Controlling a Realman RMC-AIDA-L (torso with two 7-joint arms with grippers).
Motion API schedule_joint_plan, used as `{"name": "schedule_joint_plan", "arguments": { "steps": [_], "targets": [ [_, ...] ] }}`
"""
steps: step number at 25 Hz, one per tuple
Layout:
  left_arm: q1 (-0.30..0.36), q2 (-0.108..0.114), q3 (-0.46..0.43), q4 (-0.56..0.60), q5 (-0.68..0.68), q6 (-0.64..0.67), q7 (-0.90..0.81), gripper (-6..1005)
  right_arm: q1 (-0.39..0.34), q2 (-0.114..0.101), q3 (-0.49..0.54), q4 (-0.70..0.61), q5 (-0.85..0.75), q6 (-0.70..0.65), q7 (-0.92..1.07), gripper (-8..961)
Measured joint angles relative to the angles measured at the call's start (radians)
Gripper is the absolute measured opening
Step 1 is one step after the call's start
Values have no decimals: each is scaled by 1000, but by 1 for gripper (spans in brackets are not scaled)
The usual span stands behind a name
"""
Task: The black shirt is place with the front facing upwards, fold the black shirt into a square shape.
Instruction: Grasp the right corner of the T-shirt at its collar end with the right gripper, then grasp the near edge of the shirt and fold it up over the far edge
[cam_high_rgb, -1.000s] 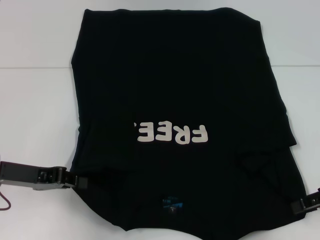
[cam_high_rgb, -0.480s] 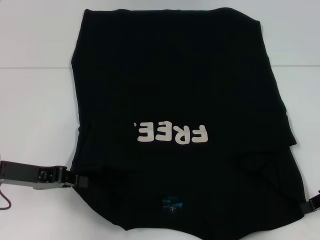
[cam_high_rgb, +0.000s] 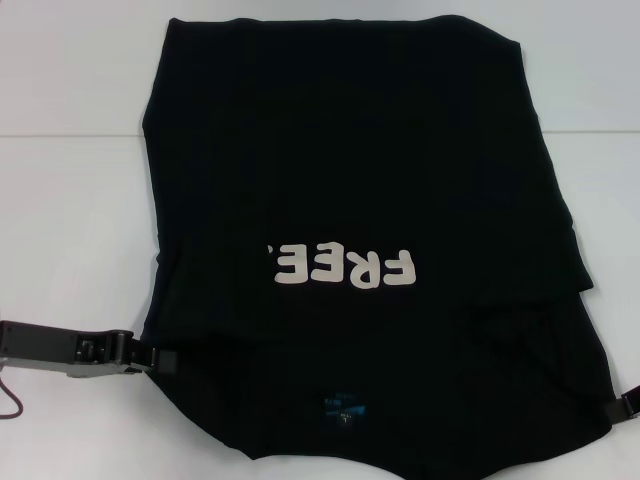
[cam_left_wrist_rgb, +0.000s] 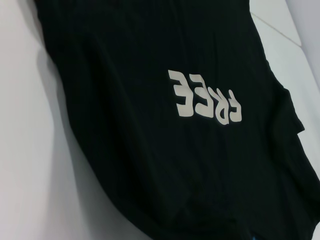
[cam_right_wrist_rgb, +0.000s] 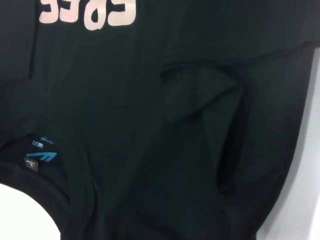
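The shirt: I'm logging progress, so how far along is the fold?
Done: both side edges of the shirt look folded inward, covering part of the lettering. In hand: left gripper at the near-left edge, right gripper at the near-right corner. Left: the lengthwise fold into a square.

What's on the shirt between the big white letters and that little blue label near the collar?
Nothing but plain black cloth. In the head view, the black shirt is bare between the FREE lettering and the blue neck label; the right wrist view agrees.
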Motion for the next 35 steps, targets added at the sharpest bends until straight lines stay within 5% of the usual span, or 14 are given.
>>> {"name": "schedule_joint_plan", "arguments": {
  "steps": [18, 32, 35],
  "targets": [
    [6, 14, -1, -20, 29, 170, 40, 39, 3, -38, 1, -41, -19, -185, -48, 23],
    [-4, 15, -7, -36, 34, 130, 41, 40, -10, -42, 22, -106, -28, -123, 29, 26],
    [-4, 15, -5, -36, 31, 121, 44, 40, -10, -43, 15, -107, -63, -124, 32, 102]
  ]
}}
